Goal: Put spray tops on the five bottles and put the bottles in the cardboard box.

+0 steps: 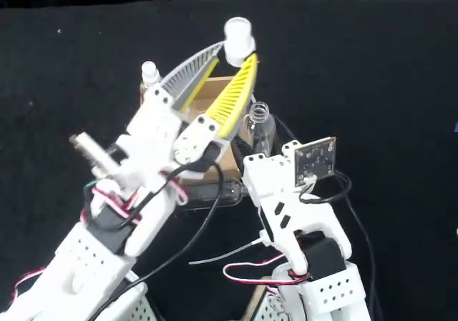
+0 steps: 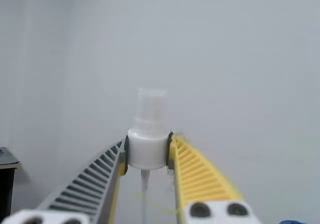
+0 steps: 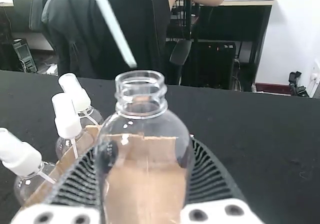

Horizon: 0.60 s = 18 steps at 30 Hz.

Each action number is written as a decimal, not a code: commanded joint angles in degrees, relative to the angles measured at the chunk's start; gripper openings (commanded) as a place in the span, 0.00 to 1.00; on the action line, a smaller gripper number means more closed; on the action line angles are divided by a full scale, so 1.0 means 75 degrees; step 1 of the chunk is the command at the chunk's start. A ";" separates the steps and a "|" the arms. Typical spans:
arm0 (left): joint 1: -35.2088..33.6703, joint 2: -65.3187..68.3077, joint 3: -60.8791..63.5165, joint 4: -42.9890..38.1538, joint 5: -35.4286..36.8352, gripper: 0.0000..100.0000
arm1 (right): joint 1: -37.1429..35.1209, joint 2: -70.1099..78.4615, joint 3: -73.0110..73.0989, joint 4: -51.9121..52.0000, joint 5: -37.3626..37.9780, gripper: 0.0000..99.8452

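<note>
My left gripper is raised above the cardboard box and is shut on a white spray top. In the left wrist view the spray top sits clamped between the grey and yellow fingers, its dip tube hanging down. My right gripper is shut on a clear, uncapped bottle, held upright beside the box. In the right wrist view the bottle's open neck stands just below the tip of the dip tube, slightly to one side of it.
Three bottles with spray tops stand in the cardboard box beside the held bottle. One capped bottle shows at the box's far left corner. Black cloth covers the table. Cables trail between the arm bases.
</note>
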 commanded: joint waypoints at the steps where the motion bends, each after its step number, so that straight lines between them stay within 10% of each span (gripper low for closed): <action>1: 0.0088 -0.0633 -0.0510 0.0492 0.0070 0.08 | -0.0082 -0.0240 -0.0041 0.0000 0.0012 0.01; 18: 0.0486 0.0199 -0.0592 0.0539 0.0023 0.08 | -0.0082 -0.0240 -0.0029 0.0000 0.0012 0.01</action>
